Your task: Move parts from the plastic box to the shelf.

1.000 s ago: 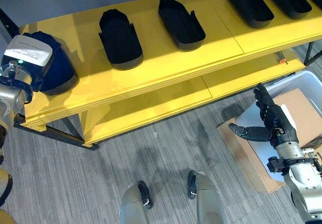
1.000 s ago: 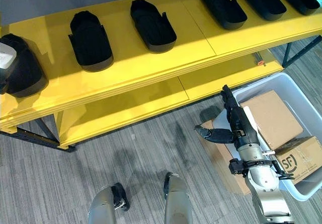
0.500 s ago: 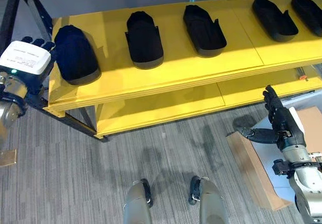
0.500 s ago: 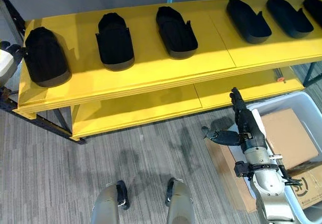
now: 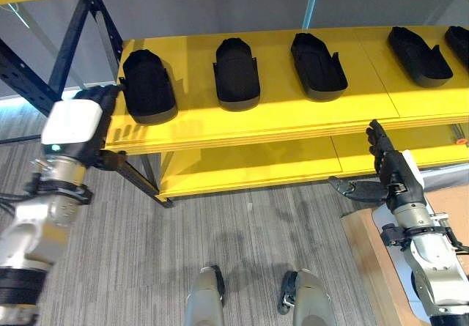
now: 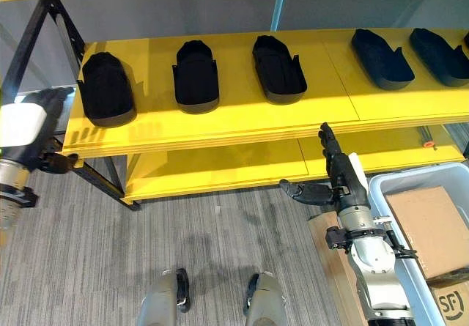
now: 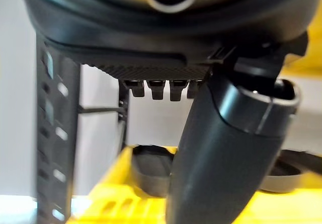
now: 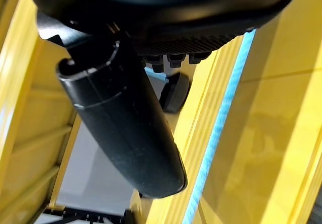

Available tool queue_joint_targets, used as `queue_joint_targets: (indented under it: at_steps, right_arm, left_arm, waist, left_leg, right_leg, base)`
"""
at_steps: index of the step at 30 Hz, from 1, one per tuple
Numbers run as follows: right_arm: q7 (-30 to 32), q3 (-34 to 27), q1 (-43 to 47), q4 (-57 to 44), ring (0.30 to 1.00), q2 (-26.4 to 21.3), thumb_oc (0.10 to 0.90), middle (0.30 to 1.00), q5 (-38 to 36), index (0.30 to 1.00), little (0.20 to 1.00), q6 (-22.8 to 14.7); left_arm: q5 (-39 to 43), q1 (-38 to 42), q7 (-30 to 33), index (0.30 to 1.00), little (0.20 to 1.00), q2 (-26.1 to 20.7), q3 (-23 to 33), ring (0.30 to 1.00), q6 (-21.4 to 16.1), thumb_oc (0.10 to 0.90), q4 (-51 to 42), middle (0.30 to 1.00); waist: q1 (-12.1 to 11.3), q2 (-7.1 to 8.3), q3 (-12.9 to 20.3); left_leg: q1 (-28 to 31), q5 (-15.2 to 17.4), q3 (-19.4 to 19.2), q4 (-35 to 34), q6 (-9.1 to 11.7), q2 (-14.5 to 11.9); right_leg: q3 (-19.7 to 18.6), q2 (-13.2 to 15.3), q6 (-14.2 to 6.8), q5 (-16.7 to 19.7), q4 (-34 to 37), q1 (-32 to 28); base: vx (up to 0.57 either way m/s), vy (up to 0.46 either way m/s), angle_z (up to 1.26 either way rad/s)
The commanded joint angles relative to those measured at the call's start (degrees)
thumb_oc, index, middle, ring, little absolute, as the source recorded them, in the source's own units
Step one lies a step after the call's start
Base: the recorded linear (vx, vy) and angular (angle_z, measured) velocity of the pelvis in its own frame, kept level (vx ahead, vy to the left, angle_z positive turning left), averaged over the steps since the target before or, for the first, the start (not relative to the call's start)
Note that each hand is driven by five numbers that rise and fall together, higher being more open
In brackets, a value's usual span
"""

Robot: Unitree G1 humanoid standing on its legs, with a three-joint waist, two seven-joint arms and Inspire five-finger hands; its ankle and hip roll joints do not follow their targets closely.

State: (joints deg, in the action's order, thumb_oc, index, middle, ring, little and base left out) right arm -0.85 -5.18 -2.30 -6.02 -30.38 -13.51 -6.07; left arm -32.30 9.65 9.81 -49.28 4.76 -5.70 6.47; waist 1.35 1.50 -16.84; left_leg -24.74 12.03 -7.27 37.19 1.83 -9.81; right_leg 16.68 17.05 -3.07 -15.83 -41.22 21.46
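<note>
Floor: grey striped carpet (image 6: pixel 220 238) beneath me.
Boxes: brown cardboard boxes (image 6: pixel 429 227) at my lower right.
Slab: flat brown cardboard slab (image 5: pixel 370 260) lying on the carpet.

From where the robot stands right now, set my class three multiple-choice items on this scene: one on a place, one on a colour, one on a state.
1. Where are the black parts?
A. upper shelf board
B. floor
C. lower shelf board

2. What colour is the shelf?
A. blue
B. yellow
C. white

3. How is the right hand?
A. clutching a part
B. open, empty
C. holding a cardboard box

Answers: 1 A, they lie in a row on the upper board. 2 B, its boards are yellow. 3 B, fingers straight, thumb out, nothing held.
</note>
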Motion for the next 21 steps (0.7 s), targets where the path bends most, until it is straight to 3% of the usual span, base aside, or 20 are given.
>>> queue_joint_targets:
  at_steps: [1, 11, 21]
  right_arm:
    - [1.4, -1.6, 6.0, -3.1, 1.0, -1.3, 0.9, 1.0, 0.2, 1.0, 1.0, -5.0]
    - [2.7, 2.5, 8.9, -3.2, 1.0, -1.6, 0.9, 1.0, 0.0, 1.0, 1.0, -6.7]
    - [4.0, 1.9, 8.5, -4.0, 1.0, -1.2, 0.9, 1.0, 0.2, 1.0, 1.0, -7.4]
  left_arm:
    - [-1.0, 5.7, 7.0, 1.0, 1.0, -0.2, 3.4, 1.0, -0.3, 0.9, -2.4, 1.0]
    - [-3.3, 16.1, 12.9, 1.0, 1.0, 6.1, -6.1, 1.0, 1.6, 0.9, -0.4, 1.0]
    - [-4.1, 18.8, 13.6, 1.0, 1.0, 8.1, -9.6, 1.0, 2.5, 0.9, 1.8, 1.0]
  waist:
    - [0.6, -0.53, 3.7]
    - [1.6, -0.08, 4.3]
    - [2.5, 0.29, 4.7]
  left_leg:
    - [5.3, 6.2, 1.6, 0.4, 0.0, -1.2]
    - [4.5, 5.4, 2.2, 0.1, 0.2, -1.6]
    - [4.6, 4.7, 2.1, -1.2, 0.4, -2.1]
  right_leg:
    - [-0.3, 0.4, -2.2, 1.8, 7.6, -8.2]
    - [0.0, 0.0, -2.1, 1.9, 7.3, -7.6]
    - [-0.6, -0.9, -2.1, 2.2, 7.8, -6.8]
  base:
    - [-0.03, -0.014, 0.06]
    - [-0.01, -0.007, 0.03]
    - [0.0, 0.0, 0.0]
